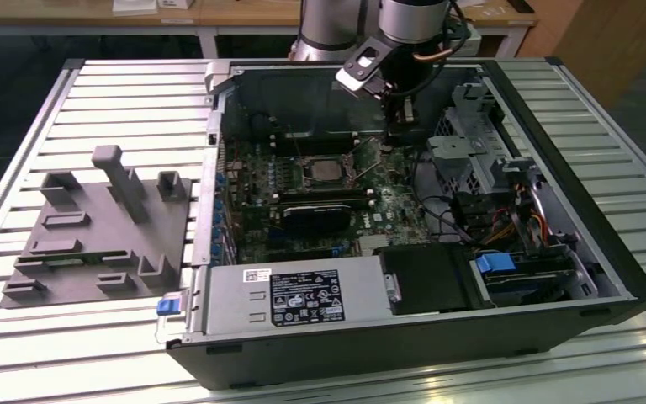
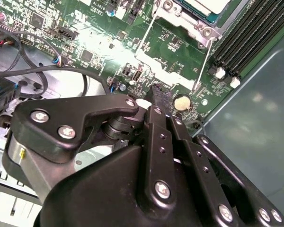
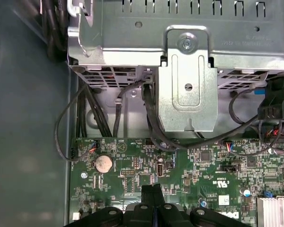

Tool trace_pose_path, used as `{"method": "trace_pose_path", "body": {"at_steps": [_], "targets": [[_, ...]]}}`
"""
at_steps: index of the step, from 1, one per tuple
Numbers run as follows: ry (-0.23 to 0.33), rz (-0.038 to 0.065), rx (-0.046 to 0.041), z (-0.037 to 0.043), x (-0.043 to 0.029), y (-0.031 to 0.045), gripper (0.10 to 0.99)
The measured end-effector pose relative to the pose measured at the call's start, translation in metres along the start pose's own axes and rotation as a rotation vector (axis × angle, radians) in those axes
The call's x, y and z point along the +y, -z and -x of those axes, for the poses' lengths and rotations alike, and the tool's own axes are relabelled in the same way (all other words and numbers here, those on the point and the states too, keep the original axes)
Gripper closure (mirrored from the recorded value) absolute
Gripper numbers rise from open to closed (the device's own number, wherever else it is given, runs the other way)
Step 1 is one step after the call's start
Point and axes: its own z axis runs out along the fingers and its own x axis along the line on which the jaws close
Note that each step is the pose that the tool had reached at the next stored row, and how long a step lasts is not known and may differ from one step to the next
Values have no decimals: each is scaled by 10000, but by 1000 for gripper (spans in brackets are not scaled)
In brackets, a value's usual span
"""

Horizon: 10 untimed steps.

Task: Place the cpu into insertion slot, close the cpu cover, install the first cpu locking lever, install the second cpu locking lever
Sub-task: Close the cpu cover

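The gripper (image 3: 154,189) is noted in the first wrist view with fingers pressed together and nothing between them, close over the green motherboard (image 3: 189,163) beside a coin cell (image 3: 103,163). The cpu (image 1: 325,170) is seated in the insertion slot (image 1: 297,171), beside the open cpu cover (image 2: 182,21), apart from the gripper.

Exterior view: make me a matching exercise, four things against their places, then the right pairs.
Things: 1 cpu; 2 grey fixture block; 3 power supply; 4 gripper.
Places: A outside the case, on the exterior view's left; B along the case's near edge; C on the green board, mid-case; D over the board's far part.
Pairs: 1-C, 2-A, 3-B, 4-D.
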Motion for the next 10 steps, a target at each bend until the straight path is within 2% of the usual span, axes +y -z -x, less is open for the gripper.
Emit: {"method": "trace_pose_path", "body": {"at_steps": [6, 10], "targets": [[9, -20, -128, -2, 1, -48, 984], [11, -48, -132, -3, 34, -55, 984]]}}
